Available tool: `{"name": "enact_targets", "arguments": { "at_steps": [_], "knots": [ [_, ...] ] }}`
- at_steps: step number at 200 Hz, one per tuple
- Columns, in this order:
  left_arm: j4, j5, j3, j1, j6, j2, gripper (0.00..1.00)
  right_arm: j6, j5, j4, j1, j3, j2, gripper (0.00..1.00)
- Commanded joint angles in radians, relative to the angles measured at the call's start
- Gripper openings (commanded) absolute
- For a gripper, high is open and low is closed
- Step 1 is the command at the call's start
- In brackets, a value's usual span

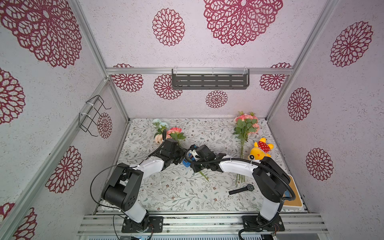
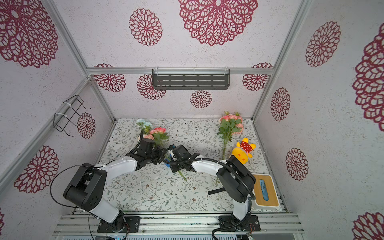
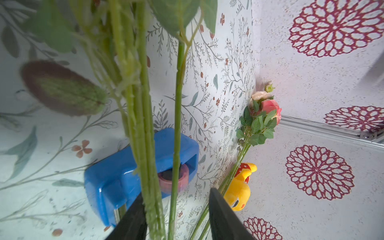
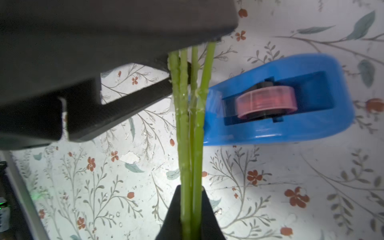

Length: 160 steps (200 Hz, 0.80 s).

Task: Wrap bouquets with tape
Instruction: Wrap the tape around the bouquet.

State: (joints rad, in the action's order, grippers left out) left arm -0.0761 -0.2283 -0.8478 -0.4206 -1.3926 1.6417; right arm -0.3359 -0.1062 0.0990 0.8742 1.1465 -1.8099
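Note:
One bouquet [image 1: 166, 131] with pale blue, pink and peach blooms lies at the back left, its stems [image 4: 187, 145] running toward the table's middle. My right gripper [image 4: 191, 188] is shut on these stems near their lower end. My left gripper [image 3: 176, 193] stands open around the same stems [image 3: 145, 145] closer to the blooms; they rest against one finger, with a gap to the other. The blue tape dispenser [image 1: 186, 163] sits on the table right beside the stems. A clear strip of tape [image 4: 200, 99] runs from its roll [image 4: 266, 101] onto them. The second bouquet [image 1: 246, 124] lies at the back right.
A yellow plush toy [image 1: 259, 151] lies next to the second bouquet's stems. A black wristwatch [image 1: 242, 189] is at the front right, near a wooden-topped box [image 2: 266, 191]. A dark shelf [image 1: 209, 80] and a wire rack [image 1: 93, 116] hang on the walls.

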Motion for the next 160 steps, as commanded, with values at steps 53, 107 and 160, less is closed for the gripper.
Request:
{"name": "enact_targets", "arguments": {
  "at_steps": [53,107,160],
  "knots": [
    [-0.074,-0.039,-0.050,-0.026,-0.045,0.075,0.47,0.121,0.206,-0.053,0.072,0.002,0.083,0.00],
    [-0.167,-0.046,-0.047,-0.037,-0.086,0.112,0.11,0.128,0.177,-0.095,0.076,-0.023,0.095,0.00],
    [-0.142,-0.014,-0.068,-0.040,-0.028,0.104,0.00,0.001,-0.039,-0.142,-0.012,-0.091,0.128,0.28]
  ]
}}
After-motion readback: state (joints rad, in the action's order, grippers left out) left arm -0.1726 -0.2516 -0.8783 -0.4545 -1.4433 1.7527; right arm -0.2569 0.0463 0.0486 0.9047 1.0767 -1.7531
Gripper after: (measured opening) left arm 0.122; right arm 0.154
